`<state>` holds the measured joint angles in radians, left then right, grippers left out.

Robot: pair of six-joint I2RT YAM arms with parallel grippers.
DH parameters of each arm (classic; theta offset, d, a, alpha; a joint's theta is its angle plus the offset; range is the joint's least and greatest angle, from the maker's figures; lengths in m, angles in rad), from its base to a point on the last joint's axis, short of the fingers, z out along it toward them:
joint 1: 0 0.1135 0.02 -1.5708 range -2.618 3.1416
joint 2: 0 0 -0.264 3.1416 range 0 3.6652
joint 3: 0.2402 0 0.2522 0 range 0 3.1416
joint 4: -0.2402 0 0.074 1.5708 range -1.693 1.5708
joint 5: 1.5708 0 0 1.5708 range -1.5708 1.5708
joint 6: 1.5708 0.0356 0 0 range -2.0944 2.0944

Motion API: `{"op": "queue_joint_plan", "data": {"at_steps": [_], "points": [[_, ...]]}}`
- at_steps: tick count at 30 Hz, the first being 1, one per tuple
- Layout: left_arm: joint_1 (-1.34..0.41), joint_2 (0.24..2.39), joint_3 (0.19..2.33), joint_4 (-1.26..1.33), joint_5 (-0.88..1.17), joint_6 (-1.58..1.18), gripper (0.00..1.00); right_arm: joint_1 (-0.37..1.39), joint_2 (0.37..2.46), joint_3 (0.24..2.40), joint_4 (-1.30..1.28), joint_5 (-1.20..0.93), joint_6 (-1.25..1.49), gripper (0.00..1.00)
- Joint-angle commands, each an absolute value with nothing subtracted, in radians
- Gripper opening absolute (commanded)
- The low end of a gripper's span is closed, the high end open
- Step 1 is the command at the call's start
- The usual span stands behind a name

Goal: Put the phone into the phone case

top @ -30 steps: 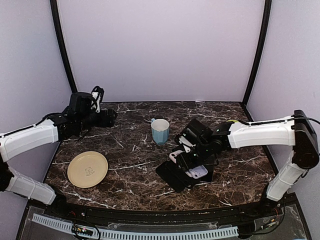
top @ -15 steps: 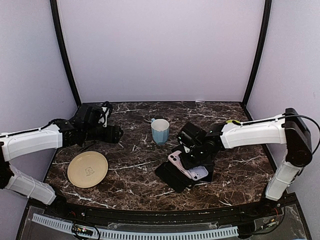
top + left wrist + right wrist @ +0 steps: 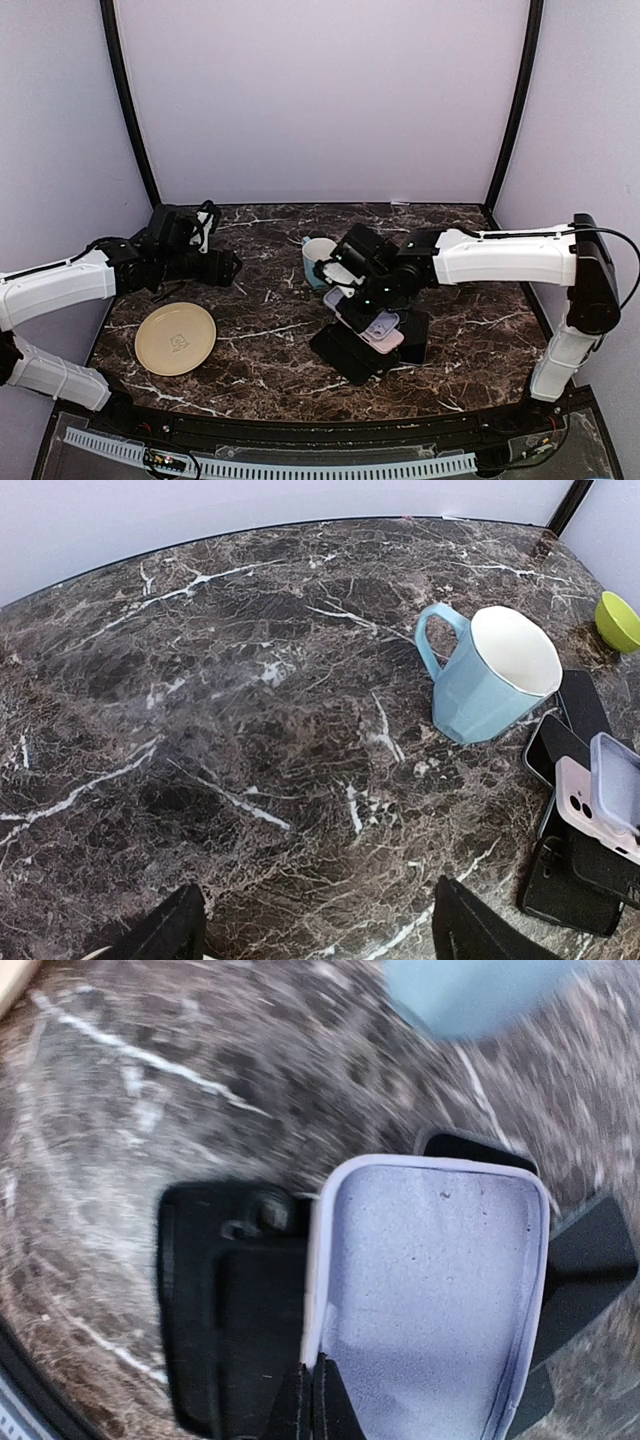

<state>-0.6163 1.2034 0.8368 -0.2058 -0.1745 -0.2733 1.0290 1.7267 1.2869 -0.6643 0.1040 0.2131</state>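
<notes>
Right gripper is clamping shut on the edge of the empty lavender soft phone case above black flat items right of centre, while the pale pink rectangular phone is sitting just below, not yet inside.

On the table, the plate lies near-left, my left gripper behind it. The mug stands mid-table. Before it, rightward, the phone lies on dark slabs, with the case in my right gripper over them.
</notes>
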Motion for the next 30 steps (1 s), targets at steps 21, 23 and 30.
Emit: {"op": "queue_joint_plan", "data": {"at_steps": [21, 23, 30], "points": [[-0.694, 1.483, 0.854, -0.310, 0.135, -0.305, 0.34, 1.323, 1.796, 1.309, -0.505, -0.210, -0.071, 0.20], [-0.715, 1.537, 0.866, -0.307, 0.167, -0.271, 0.29, 1.329, 1.718, 1.180, -0.444, -0.224, 0.014, 0.14], [-0.792, 1.742, 0.959, -0.391, 0.194, -0.168, 0.18, 1.334, 1.688, 0.975, -0.260, -0.288, 0.145, 0.09]]}}
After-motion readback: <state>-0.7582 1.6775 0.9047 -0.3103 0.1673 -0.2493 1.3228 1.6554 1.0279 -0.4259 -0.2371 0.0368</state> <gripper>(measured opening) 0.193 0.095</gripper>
